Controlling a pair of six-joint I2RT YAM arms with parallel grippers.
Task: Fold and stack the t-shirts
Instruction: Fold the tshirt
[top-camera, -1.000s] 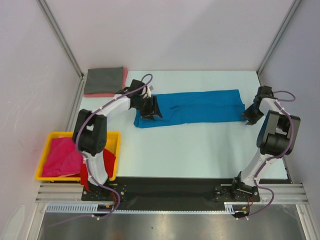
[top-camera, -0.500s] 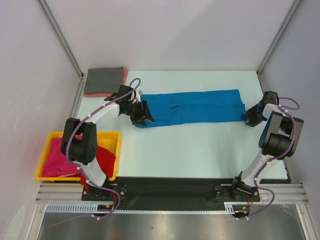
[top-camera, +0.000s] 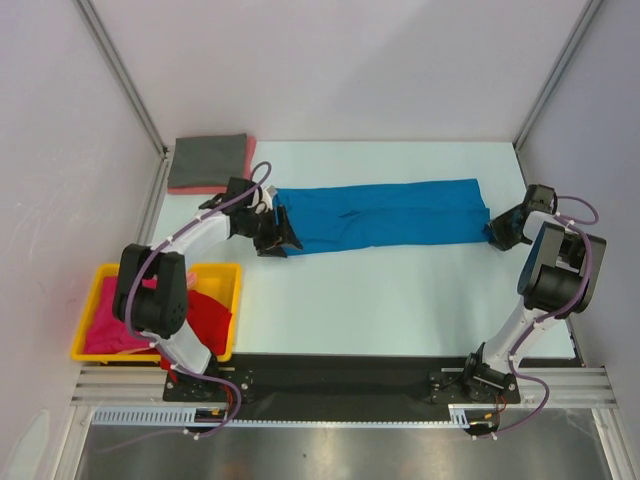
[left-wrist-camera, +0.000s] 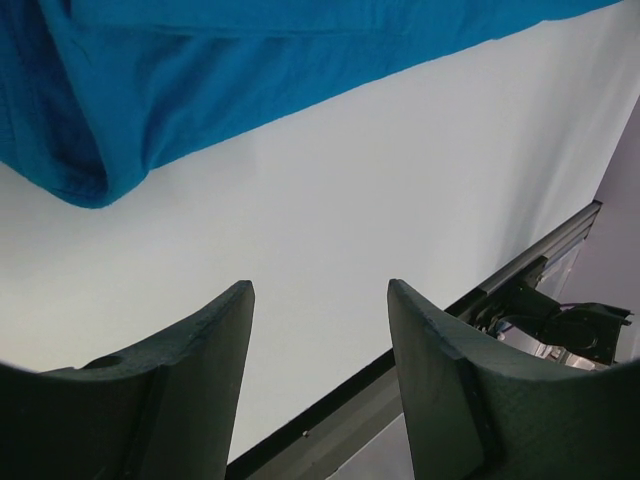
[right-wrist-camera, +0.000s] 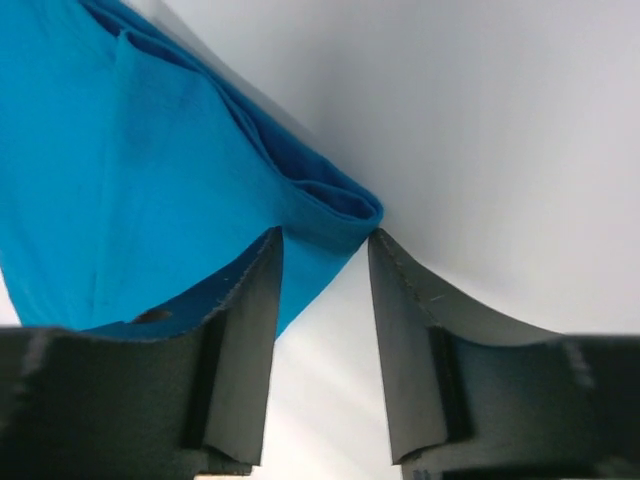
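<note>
The bright blue t-shirt (top-camera: 390, 212) lies folded into a long strip across the table's far half. My left gripper (top-camera: 275, 235) is open and empty just off the strip's left end; in the left wrist view (left-wrist-camera: 320, 292) the shirt's corner (left-wrist-camera: 80, 170) lies beyond the fingertips. My right gripper (top-camera: 497, 232) is open at the strip's right end; in the right wrist view (right-wrist-camera: 325, 240) the shirt's folded corner (right-wrist-camera: 335, 212) sits right at the fingertips. A folded dark grey t-shirt (top-camera: 208, 160) lies on a salmon pink one (top-camera: 205, 189) at the far left corner.
A yellow bin (top-camera: 232, 290) at the near left holds a magenta t-shirt (top-camera: 100, 325) and a red t-shirt (top-camera: 208, 315). The enclosure's walls and metal posts close in the table's sides and back. A black rail runs along the near edge (left-wrist-camera: 420, 340).
My left gripper has drawn back leftward off the blue shirt's left end. My right gripper has dropped to the shirt's right end and stayed there.
</note>
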